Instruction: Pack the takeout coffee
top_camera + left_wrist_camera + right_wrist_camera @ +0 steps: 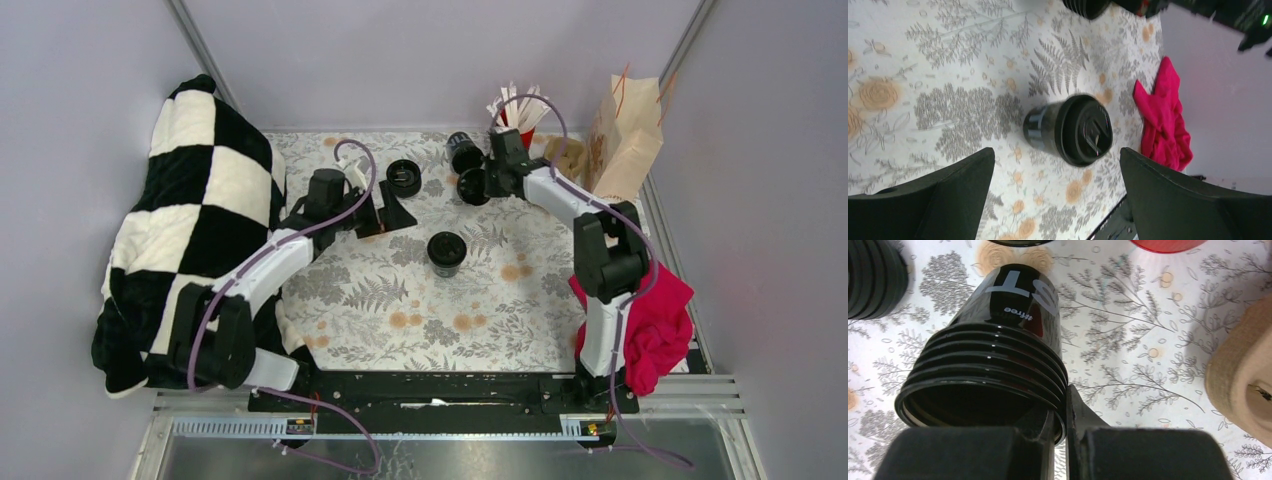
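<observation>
The left gripper point(388, 212) is spread wide, near the small black lidded coffee cup point(446, 250). The right gripper point(1064, 410) pinches the rim of an open black ribbed cup point(998, 355).

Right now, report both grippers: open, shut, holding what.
Left gripper: open, holding nothing.
Right gripper: shut on the rim of a lidless cup lying on its side.

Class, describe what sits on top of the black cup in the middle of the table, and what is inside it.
A round black lid sits on the takeout coffee cup, closing it. The lid covers the inside, so its contents cannot be seen.
</observation>
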Robot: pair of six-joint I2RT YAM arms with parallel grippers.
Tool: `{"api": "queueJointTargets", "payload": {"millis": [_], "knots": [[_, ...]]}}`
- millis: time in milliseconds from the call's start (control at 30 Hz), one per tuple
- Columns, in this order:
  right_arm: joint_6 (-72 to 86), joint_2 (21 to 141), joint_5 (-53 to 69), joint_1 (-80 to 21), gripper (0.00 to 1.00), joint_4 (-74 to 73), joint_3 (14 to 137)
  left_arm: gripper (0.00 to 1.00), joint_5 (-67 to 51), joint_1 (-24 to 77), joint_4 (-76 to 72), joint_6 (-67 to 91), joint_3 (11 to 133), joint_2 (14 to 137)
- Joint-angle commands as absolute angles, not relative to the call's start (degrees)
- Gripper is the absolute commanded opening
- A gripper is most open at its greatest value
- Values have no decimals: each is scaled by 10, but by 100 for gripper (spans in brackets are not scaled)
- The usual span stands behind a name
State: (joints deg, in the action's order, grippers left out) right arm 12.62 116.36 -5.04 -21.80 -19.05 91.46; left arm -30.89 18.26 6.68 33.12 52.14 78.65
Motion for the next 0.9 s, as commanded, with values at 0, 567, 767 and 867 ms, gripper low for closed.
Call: {"api": "queueJointTargets", "payload": {"millis": [0,567,767,867], "knots": [[111,1092,-29,-191,0,-16,816,99,-274,186,-34,369,586,838],[62,1154,55,-146,0,308,719,94,-244,215,-221,310,803,1120],[57,1186,46,-143,0,319,745,94,-262,215,-230,254,906,1231],[54,1190,46,-143,0,327,744,94,-279,215,-232,256,968,1283]]}}
